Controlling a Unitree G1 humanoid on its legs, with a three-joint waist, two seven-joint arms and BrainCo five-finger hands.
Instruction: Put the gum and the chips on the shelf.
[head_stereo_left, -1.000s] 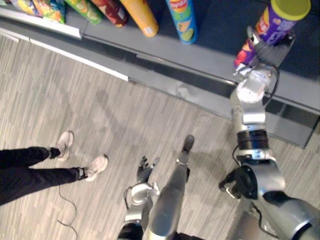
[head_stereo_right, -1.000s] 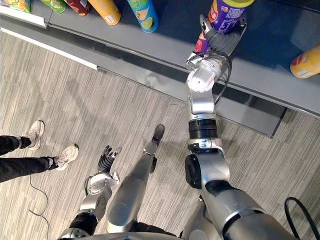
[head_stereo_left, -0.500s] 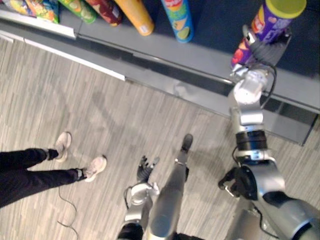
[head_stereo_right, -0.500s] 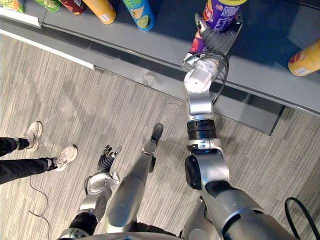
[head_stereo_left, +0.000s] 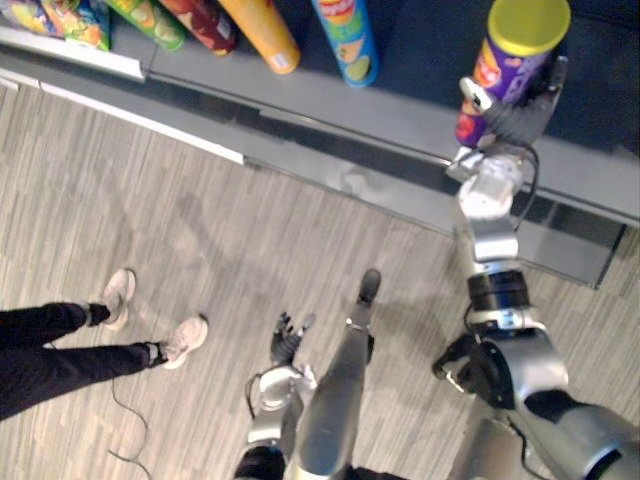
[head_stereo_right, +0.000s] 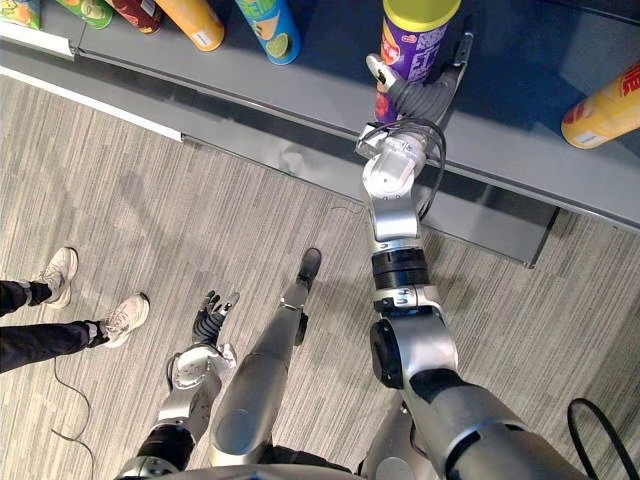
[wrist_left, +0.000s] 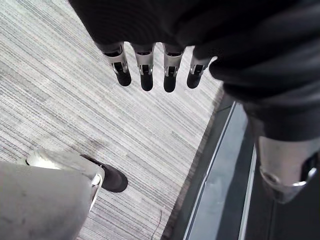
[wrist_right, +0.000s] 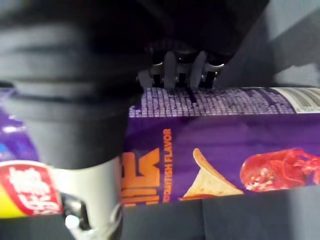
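Note:
A purple chips can (head_stereo_left: 510, 60) with a yellow lid stands upright on the grey shelf (head_stereo_left: 410, 105). My right hand (head_stereo_left: 512, 115) is right in front of it, its thumb and fingers (head_stereo_right: 462, 55) spread to either side of the can and not gripping it. In the right wrist view the can's purple side (wrist_right: 225, 140) runs just past my straightened fingers (wrist_right: 176, 67). My left hand (head_stereo_left: 288, 336) hangs low over the floor, and its fingers (wrist_left: 146, 75) are straight and empty.
More chips cans stand further left on the shelf: blue (head_stereo_left: 345, 40), orange (head_stereo_left: 265, 35), red (head_stereo_left: 200, 20) and green (head_stereo_left: 145, 20). A yellow can (head_stereo_right: 605, 95) stands to the right. A person's legs and shoes (head_stereo_left: 185, 340) are on the floor at the left.
My right hand's fingers have opened off the purple can, which stays standing on the shelf. The whole picture has shifted slightly as the camera moved. The left hand has not moved.

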